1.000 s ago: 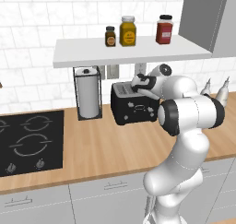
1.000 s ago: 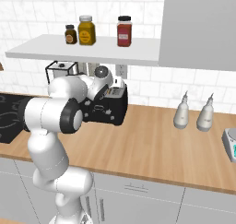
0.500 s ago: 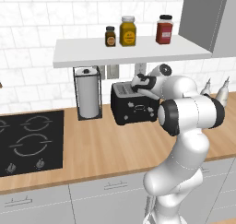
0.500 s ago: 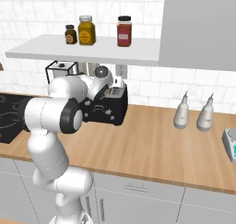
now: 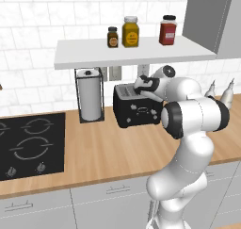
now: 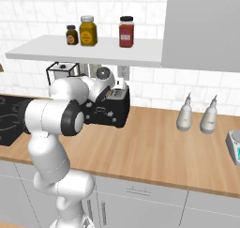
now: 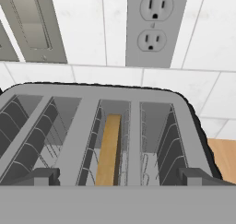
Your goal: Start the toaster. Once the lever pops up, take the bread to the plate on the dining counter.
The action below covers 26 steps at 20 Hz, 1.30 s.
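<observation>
Pincer (image 7: pixel 118 176) spread wide, bread (image 7: pixel 109 150) down in the slot below

The black boxy toaster with a silvery slotted top (image 5: pixel 136 111) stood upright on the light wood worktop (image 5: pixel 108 150), its back close to the white tiled wall, beneath the white shelf. Small pale knobs showed on its long front face. From the hand view, a thin tan-brown slice of bread (image 7: pixel 109 150) stood on edge, sunk down inside the middle slot of the toaster (image 7: pixel 115 135) between the wire guides; the slots beside it held nothing.
</observation>
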Motion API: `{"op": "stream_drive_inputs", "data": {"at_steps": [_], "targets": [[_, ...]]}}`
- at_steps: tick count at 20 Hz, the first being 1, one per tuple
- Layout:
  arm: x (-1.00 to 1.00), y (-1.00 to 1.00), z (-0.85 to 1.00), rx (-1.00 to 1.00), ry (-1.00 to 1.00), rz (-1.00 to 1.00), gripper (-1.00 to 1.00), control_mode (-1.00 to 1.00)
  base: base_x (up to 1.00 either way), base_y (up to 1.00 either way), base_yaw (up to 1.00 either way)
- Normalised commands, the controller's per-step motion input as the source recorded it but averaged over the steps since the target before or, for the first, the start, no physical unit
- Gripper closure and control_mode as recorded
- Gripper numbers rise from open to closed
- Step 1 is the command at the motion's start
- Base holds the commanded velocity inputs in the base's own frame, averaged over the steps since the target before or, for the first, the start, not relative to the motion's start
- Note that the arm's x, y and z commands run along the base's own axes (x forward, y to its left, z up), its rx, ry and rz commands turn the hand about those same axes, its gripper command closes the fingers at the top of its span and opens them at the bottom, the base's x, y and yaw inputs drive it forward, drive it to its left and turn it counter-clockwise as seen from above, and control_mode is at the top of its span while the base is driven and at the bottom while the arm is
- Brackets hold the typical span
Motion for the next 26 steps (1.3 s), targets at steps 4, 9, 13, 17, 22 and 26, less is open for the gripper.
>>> {"op": "stream_drive_inputs", "data": {"at_steps": [4, 9, 13, 17, 22, 26], "targets": [[0.0, 0.0, 0.0, 0.0, 0.0, 0.0, -1.0, -1.0, 0.0, 0.0, 0.0], [0.0, 0.0, 0.0, 0.0, 0.0, 0.0, -1.0, -1.0, 0.0, 0.0, 0.0], [0.0, 0.0, 0.0, 0.0, 0.0, 0.0, -1.0, -1.0, 0.0, 0.0, 0.0], [0.0, 0.0, 0.0, 0.0, 0.0, 0.0, -1.0, -1.0, 0.0, 0.0, 0.0], [0.0, 0.0, 0.0, 0.0, 0.0, 0.0, -1.0, -1.0, 0.0, 0.0, 0.0], [0.0, 0.0, 0.0, 0.0, 0.0, 0.0, -1.0, -1.0, 0.0, 0.0, 0.0]]}}
